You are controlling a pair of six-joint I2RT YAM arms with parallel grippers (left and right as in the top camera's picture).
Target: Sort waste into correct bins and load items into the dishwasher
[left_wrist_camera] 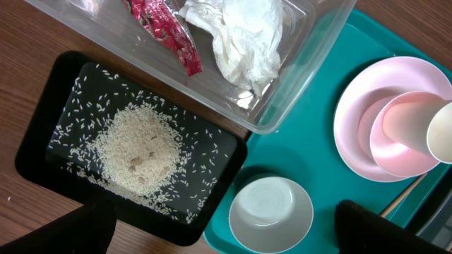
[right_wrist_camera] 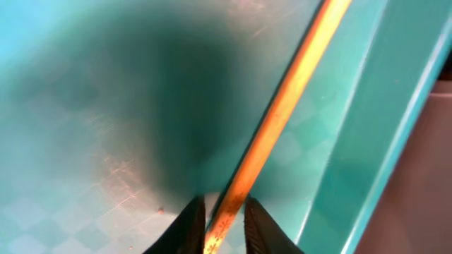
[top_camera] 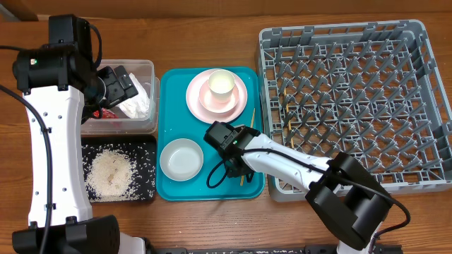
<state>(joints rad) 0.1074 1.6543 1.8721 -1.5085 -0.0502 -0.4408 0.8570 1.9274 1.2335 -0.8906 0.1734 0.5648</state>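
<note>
Near the right edge of the tray (top_camera: 173, 102), the right gripper (right_wrist_camera: 224, 220) is closing around one chopstick (right_wrist_camera: 289, 99) lying flat on the tray floor. Left of the tray, the left gripper (top_camera: 119, 83) hangs spread wide over the tub (top_camera: 151, 95), which holds the wrapper (left_wrist_camera: 166, 32) and napkin (left_wrist_camera: 244, 39).

Overhead straight down, right wrist close, all share teal tray (top_camera: 173, 106)
</note>
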